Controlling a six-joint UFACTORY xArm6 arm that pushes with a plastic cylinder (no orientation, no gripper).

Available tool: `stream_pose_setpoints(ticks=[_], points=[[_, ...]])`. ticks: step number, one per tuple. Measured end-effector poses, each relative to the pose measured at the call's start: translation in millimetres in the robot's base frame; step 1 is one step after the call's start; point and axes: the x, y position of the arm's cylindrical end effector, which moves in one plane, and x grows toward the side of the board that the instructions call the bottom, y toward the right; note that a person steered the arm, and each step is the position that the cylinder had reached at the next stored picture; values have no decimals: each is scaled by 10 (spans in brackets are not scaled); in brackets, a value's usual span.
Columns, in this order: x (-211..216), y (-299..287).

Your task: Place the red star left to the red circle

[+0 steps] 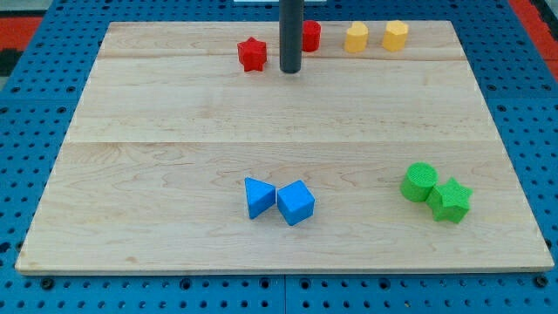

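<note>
The arm carries no fingers, so no spread or pinch state applies; it ends in a dark rod. My tip (pixel 290 70) rests on the table (pixel 174 113) near the view's top edge.

Landmark: the red circle (pixel 310 36). The rod stands in front of it and hides its left part; whether my tip touches it cannot be told.

- The red star (pixel 252 54) lies to the view's left of the red circle, slightly lower, with my tip between the 2. A narrow gap separates the star from the rod.
- 2 yellow blocks lie to the view's right of the red circle: a yellow block of unclear shape (pixel 356 37) near it, then a yellow hexagon-like block (pixel 396 35) beyond.
- A blue triangle (pixel 258 197) and a blue cube (pixel 296 202), touching, lie well below the red circle.
- A green cylinder (pixel 419 182) and a green star (pixel 451 200), touching, lie well below and to the view's right of the red circle.
</note>
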Motion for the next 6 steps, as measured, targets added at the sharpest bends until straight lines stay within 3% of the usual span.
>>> stream_pose_setpoints(ticks=[2,4,6], points=[[-417,-742],[-436,-766],[-468,-404]])
